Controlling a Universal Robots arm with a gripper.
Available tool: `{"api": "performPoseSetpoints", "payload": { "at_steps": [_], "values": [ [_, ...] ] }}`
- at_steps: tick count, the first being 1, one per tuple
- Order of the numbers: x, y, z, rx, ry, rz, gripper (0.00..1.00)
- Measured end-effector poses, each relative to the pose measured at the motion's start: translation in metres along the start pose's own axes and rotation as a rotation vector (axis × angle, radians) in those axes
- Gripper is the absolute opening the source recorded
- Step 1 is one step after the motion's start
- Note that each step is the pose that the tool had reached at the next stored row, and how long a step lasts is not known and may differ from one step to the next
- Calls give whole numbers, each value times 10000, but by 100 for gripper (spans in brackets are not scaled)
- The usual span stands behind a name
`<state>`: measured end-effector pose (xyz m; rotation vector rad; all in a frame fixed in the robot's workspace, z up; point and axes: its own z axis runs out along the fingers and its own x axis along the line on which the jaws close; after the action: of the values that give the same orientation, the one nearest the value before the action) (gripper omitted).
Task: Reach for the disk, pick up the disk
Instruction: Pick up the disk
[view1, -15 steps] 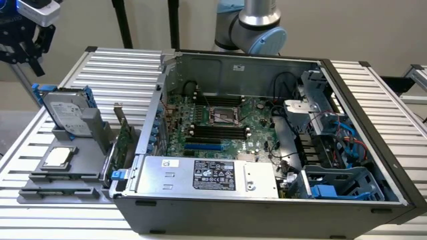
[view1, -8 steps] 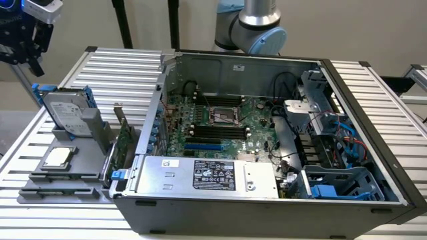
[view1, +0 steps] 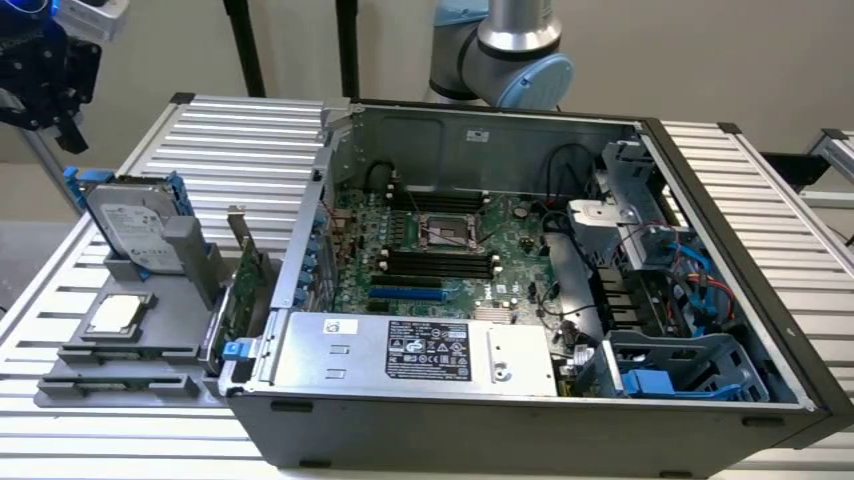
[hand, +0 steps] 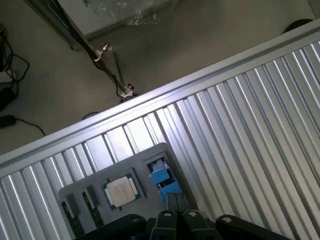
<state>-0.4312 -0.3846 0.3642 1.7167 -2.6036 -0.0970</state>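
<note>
Exterior view showed the disk (view1: 134, 228) upright in its grey holder (view1: 198, 255), untouched. Your gripper (hand: 176, 199) hung above it, clenched and empty; I judged the reach unfinished, the pickup undone.

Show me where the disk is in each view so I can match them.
Exterior view: disk stands tilted in the grey holder, on the exterior view's left of the case.
Wrist view: disk shows as the blue piece in the same holder, beside the chip.
Shared landmark: the square chip on the holder.
</note>
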Motion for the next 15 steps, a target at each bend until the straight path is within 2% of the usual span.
{"api": "performPoseSetpoints", "payload": {
  "at_steps": [7, 15],
  "values": [
    [-14, -31, -1, -13, 55, -877, 11],
    [-14, -34, -2, -38, 146, -2291, 11]
  ]
}}
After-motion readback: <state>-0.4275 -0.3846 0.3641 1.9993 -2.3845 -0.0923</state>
